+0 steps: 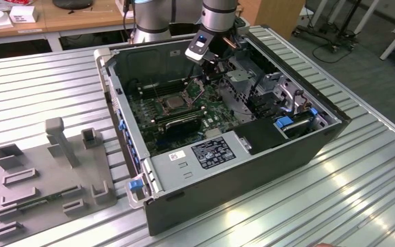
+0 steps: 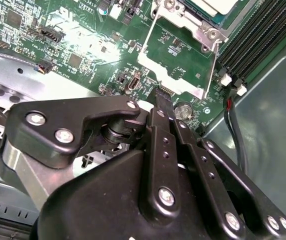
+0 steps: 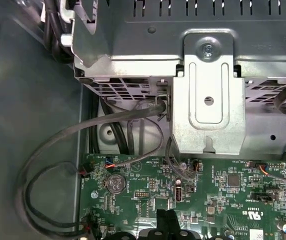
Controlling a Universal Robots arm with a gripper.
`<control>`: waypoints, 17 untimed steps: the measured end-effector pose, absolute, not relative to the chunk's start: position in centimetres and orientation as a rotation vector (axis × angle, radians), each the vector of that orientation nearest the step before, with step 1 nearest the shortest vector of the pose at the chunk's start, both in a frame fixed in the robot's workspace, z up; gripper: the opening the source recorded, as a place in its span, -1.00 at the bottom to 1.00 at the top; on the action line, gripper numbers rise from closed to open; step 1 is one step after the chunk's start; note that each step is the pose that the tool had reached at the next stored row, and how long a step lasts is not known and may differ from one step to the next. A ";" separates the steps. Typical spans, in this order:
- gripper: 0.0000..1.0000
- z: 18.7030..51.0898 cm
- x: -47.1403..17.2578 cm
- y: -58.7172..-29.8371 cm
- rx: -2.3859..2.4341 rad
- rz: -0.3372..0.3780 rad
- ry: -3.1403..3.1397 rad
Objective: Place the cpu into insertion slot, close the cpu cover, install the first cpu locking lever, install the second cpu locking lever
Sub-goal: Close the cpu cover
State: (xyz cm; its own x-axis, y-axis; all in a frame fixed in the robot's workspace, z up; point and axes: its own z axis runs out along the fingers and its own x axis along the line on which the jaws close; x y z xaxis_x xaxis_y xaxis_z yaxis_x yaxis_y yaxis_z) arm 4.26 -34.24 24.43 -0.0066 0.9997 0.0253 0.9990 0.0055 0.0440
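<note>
Inside the open computer case (image 1: 307, 149), the gripper (image 2: 163, 96), fingers pressed together on nothing, noses at the open cpu cover (image 2: 148, 50) mid-frame. The cpu (image 2: 210, 4) sits in the insertion slot (image 2: 198, 24) at the top edge. A steady push on the cover's rim, clear of the chip, looks wisest.
</note>
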 end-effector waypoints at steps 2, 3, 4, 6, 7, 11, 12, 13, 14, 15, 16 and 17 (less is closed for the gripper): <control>-0.79 24.4 4.3 -34.2 2.205 0.076 2.218; -0.79 24.4 4.3 -34.2 2.205 0.076 2.218; -0.79 24.4 4.3 -34.2 2.205 0.077 2.218; -0.79 24.4 4.3 -34.2 2.205 0.077 2.218; -0.79 24.3 4.2 -34.2 2.205 0.077 2.218; -0.79 24.3 4.0 -34.2 2.204 0.078 2.218; -0.79 24.3 3.9 -34.2 2.204 0.078 2.218; -0.79 24.3 3.8 -34.2 2.204 0.078 2.218; -0.79 24.3 3.7 -34.2 2.204 0.078 2.218; -0.79 24.3 3.7 -34.2 2.204 0.078 2.218; -0.79 24.3 3.7 -34.2 2.204 0.078 2.218; -0.79 24.3 3.7 -34.2 2.204 0.078 2.218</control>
